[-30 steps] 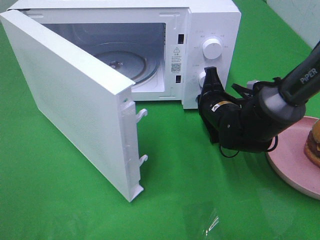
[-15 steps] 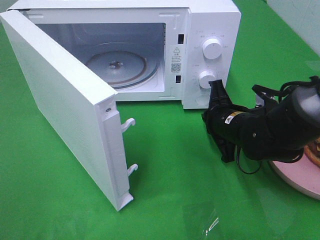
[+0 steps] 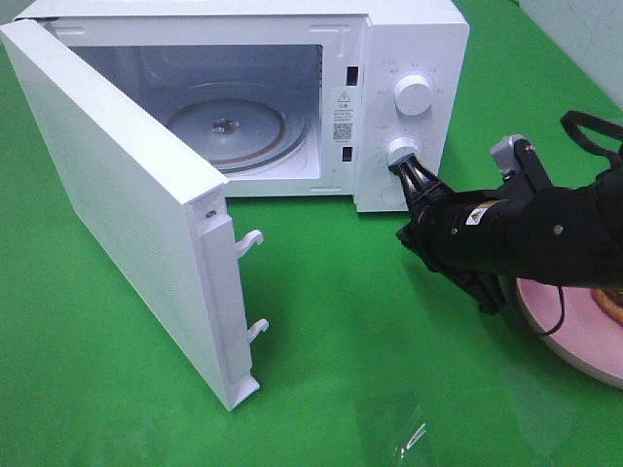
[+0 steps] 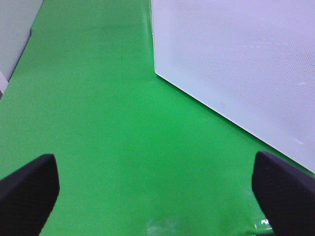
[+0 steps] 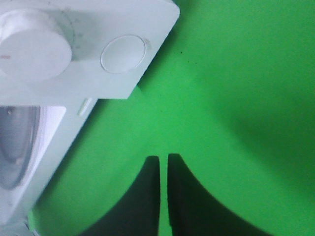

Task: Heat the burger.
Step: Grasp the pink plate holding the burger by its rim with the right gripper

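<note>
Green counter [image 3: 341,379], white microwave [image 3: 414,39] stood with door [image 3: 117,185] wide open | right gripper [image 3: 409,177] was pressed together, tips over the counter in front of the control panel; left gripper [image 4: 155,164] was spread, holding nothing | risk: right arm [image 3: 545,233] sweeping low might knock the burger [image 3: 613,305] off its pink plate [image 3: 574,336] | burger sat there mostly hidden by that arm, only a brown sliver showed

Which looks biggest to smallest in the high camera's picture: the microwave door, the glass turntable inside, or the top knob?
1. microwave door: by far the largest, though it also swings closest to the camera.
2. glass turntable
3. top knob: smallest.
</note>
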